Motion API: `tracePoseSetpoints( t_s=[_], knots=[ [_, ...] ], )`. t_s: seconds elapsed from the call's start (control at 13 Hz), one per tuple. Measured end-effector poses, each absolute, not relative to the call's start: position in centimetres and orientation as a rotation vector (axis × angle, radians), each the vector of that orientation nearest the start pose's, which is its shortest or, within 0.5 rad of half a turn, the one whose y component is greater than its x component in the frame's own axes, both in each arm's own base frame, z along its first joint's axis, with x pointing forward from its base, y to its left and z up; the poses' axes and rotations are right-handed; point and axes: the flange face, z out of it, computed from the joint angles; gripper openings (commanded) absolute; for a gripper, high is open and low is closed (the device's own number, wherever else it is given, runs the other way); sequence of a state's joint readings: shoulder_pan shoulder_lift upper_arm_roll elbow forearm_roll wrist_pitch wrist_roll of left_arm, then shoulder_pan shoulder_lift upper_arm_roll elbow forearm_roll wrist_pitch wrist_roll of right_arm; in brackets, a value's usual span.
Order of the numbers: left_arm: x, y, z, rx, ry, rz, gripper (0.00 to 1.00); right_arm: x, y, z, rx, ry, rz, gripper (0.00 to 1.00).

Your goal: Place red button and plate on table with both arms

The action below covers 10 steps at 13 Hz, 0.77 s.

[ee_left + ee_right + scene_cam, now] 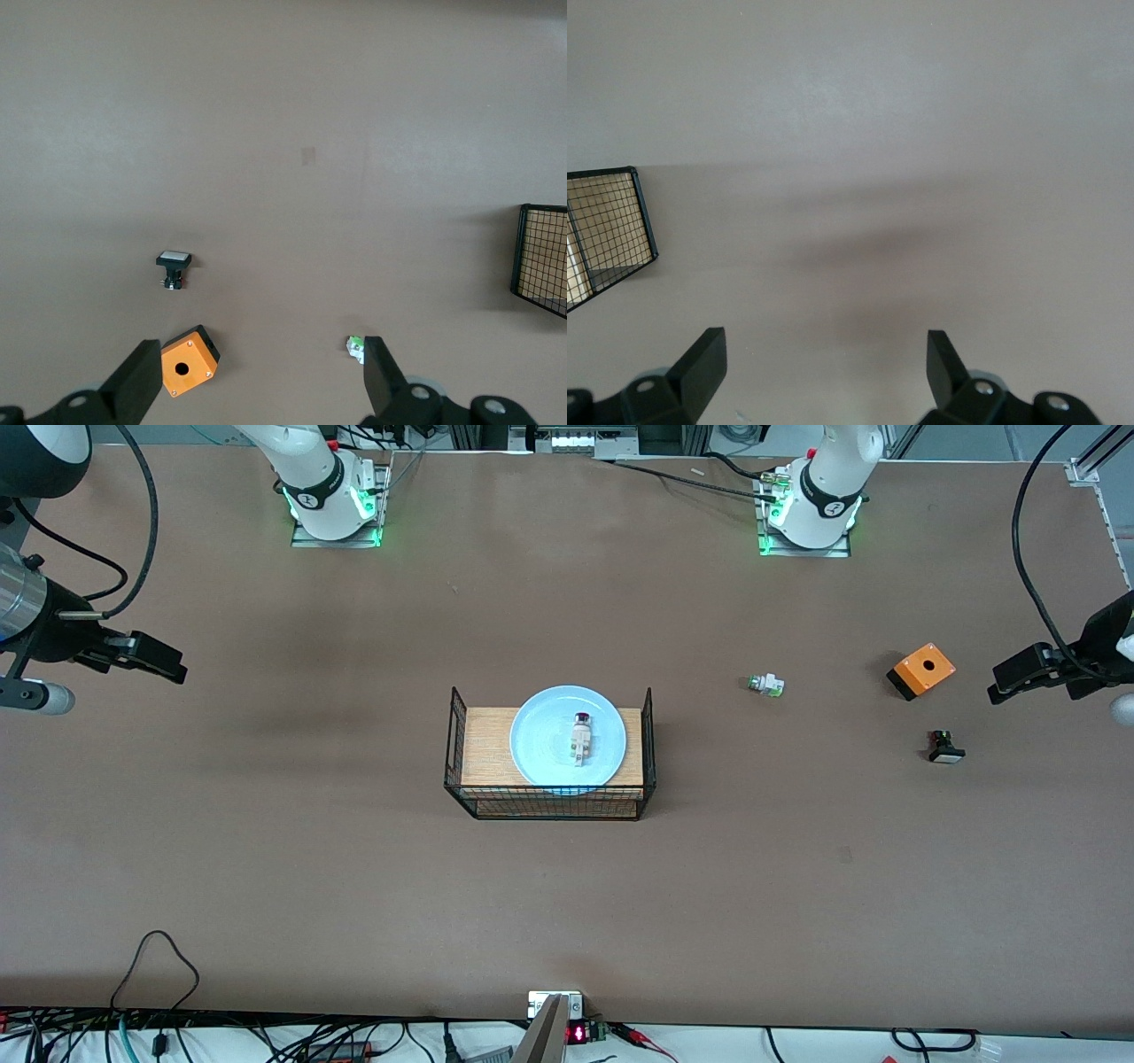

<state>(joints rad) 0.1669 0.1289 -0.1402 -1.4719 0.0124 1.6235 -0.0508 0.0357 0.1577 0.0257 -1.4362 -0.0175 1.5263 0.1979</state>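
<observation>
brown and matte, the bench fills nearly the whole front view, with the two arm bases along its top edge.

the left hand hangs at the right edge of the front view, over the left arm's end of the bench, its fingers spread wide with nothing between them. in the left wrist view the hand sits low in the frame, with an orange box that has a round hole in its top just beside one finger, and a green-capped switch peeking out beside the other. a black-bodied button stands a little higher in that frame, left of centre. in the front view the orange box is nearest this hand, the black-bodied button lies lower, and the green-capped switch lies toward the middle.

the right hand hangs at the left edge of the front view, over the right arm's end of the bench, also wide open and holding nothing; the right wrist view shows its fingers apart over bare surface.

at the centre of the front view stands a black wire basket with a wooden floor. the plate rests inside it, and the red button lies on its side in the middle of the plate, dark cap toward the arm bases. both are well apart from either hand.
</observation>
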Motion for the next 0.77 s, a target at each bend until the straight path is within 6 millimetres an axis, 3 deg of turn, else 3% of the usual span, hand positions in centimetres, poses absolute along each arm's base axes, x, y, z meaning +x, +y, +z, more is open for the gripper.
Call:
tracePoseSetpoints(
  t_s=[0.54,0.77],
  knots=[
    [59.9,2.3,60.0,-3.145,-0.125,-0.030,1.00,59.7,4.5,59.4,-3.156,0.187,0.096,1.00],
    [60.6,2.4,57.2,-3.149,-0.123,0.061,1.00,59.7,5.2,59.5,-3.158,0.167,0.095,1.00]
  ],
)
